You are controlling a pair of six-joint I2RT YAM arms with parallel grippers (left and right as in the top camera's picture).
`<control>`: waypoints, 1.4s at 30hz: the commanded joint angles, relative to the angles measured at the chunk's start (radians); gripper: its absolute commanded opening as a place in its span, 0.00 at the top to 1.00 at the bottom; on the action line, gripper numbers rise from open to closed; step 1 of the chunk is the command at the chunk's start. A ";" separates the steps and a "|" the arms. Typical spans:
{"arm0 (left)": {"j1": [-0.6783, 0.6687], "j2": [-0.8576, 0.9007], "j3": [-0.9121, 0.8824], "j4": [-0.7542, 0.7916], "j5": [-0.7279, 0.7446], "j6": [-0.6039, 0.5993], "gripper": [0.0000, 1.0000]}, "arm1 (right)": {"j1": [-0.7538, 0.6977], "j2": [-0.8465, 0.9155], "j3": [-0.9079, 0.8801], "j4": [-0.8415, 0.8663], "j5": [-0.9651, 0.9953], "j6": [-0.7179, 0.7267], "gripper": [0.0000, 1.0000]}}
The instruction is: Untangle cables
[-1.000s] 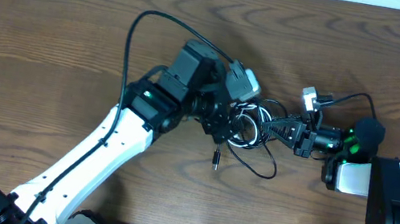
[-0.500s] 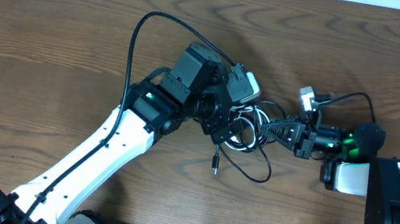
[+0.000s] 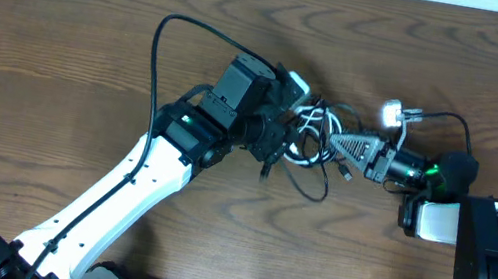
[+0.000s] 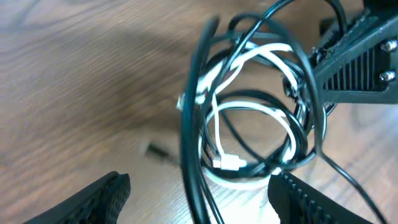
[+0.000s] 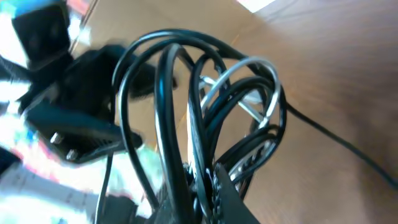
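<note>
Brown wood table (image 3: 67,18), overhead: tangled black and white cables (image 3: 314,142) lie at centre, between two arms. Left wrist: left gripper (image 4: 199,183) spread wide either side of the coil, holding nothing; right gripper (image 4: 314,59) intrudes upper right. Right wrist: its jaws clamped on the cables, bottom centre.

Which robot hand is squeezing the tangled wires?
The right gripper: its jaws are shut on the cables. The left gripper has its jaws open, with the bundle in front of them.
</note>
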 commanded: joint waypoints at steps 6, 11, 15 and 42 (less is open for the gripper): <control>0.002 -0.004 0.021 -0.011 -0.187 -0.264 0.21 | 0.008 0.004 0.104 -0.397 0.375 -0.182 0.99; 0.002 -0.005 0.021 -0.078 -0.431 -0.390 0.02 | 0.008 0.000 0.222 -0.626 0.407 -0.270 0.99; 0.002 -0.005 0.021 -0.126 -0.536 -0.428 0.01 | 0.008 -0.036 0.323 -0.916 0.425 -0.398 0.99; -0.047 -0.005 0.021 -0.011 0.449 0.214 0.00 | 0.031 -0.377 0.734 -2.023 0.462 -0.568 0.99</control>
